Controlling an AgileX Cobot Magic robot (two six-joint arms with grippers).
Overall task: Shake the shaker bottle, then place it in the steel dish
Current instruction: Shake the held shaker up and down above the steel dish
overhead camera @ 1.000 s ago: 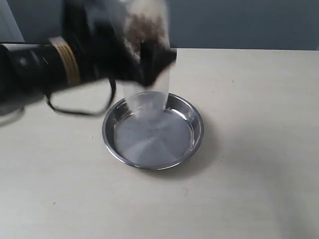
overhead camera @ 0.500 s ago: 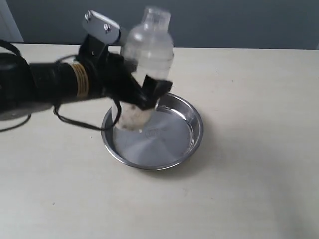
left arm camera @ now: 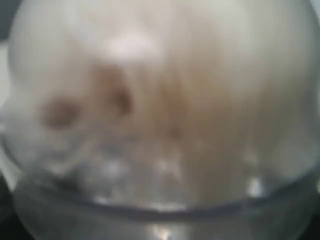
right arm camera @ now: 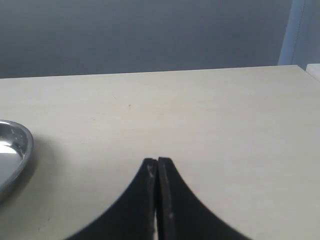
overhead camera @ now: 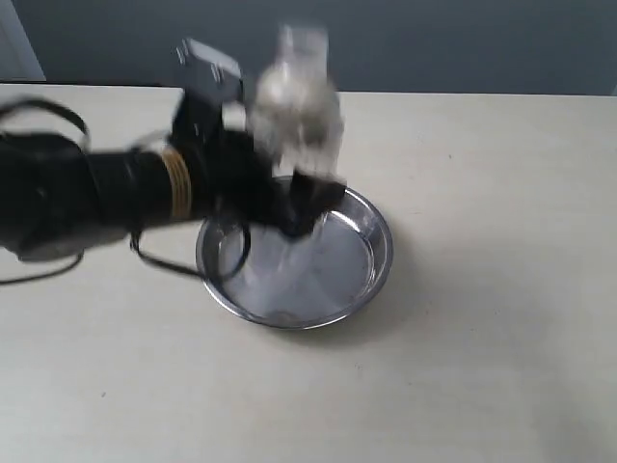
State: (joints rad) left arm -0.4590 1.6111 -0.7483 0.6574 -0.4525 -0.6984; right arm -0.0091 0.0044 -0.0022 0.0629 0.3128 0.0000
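Gripping the shaker bottle (overhead camera: 294, 106) above the steel dish (overhead camera: 381, 253), your left gripper (overhead camera: 295, 203) pinches its blurred body; clamp firmly, shake vertically; right gripper (right arm camera: 157, 166) idles, jaws pressed together.

The exterior view looks down at a slant onto the desk (overhead camera: 482, 338), facing a dark wall (overhead camera: 463, 43) beyond the far edge. It stands back far enough to take in the dish (overhead camera: 378, 253) near the middle and the bottle (overhead camera: 294, 106) above it. The left wrist view sits so close against the bottle (left arm camera: 160, 100) that its blurred body fills the picture. The right wrist view rides low over the desk, looking almost level past the right tool (right arm camera: 157, 167) toward the wall. It catches the dish rim at one edge, a part shared with the exterior view.
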